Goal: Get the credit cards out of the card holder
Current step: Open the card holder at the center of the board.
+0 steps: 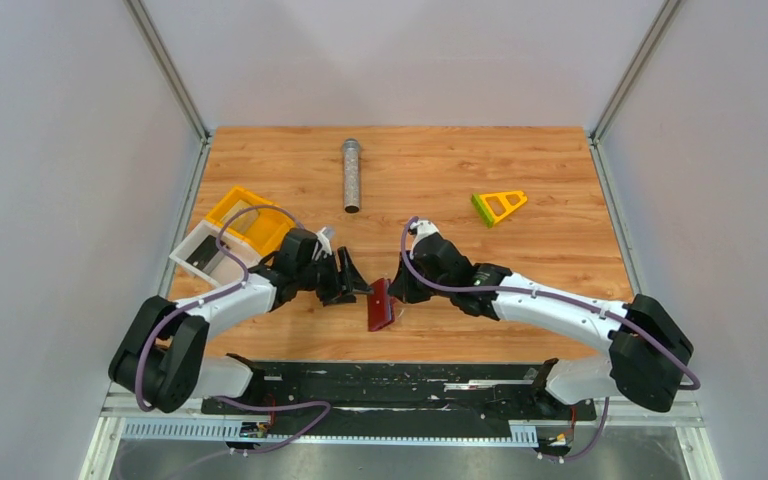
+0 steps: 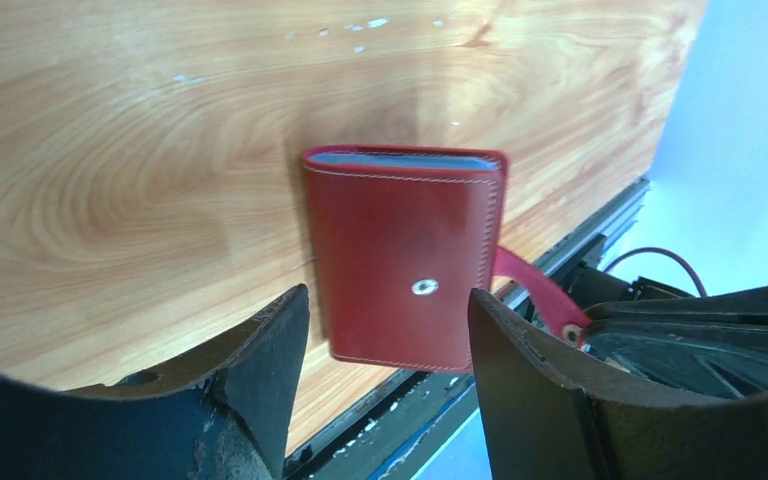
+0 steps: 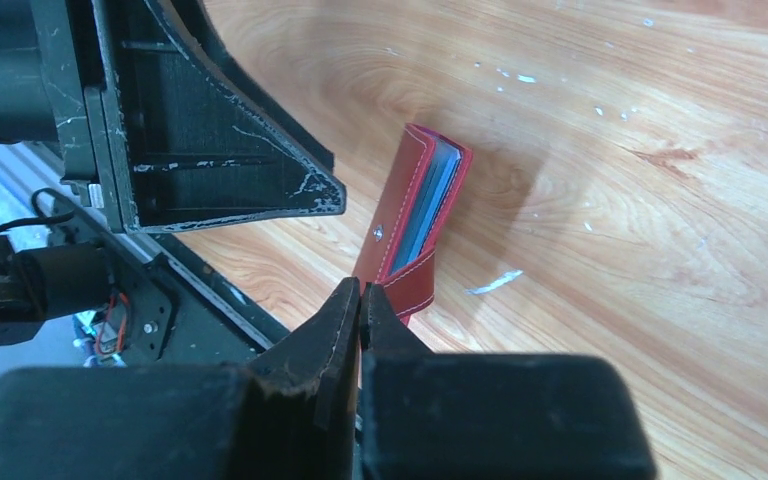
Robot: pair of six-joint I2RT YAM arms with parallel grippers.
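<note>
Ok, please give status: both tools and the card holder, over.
Left tool open, just left of card holder. Right tool shut on its snap tab. Holder folded shut. Nothing blocking.

Two white-and-black robot arms trailing purple cables
The left arm (image 1: pixel 225 300) and right arm (image 1: pixel 560 303) have smooth white plastic link shells dotted with small screws, set between bulky black joint housings; a thin purple cable (image 1: pixel 260 207) loops along each. The left gripper (image 2: pixel 390 330) and right gripper (image 3: pixel 360 300) carry matte black wedge-shaped fingers (image 2: pixel 260 400), scuffed pale at the edges.
</note>
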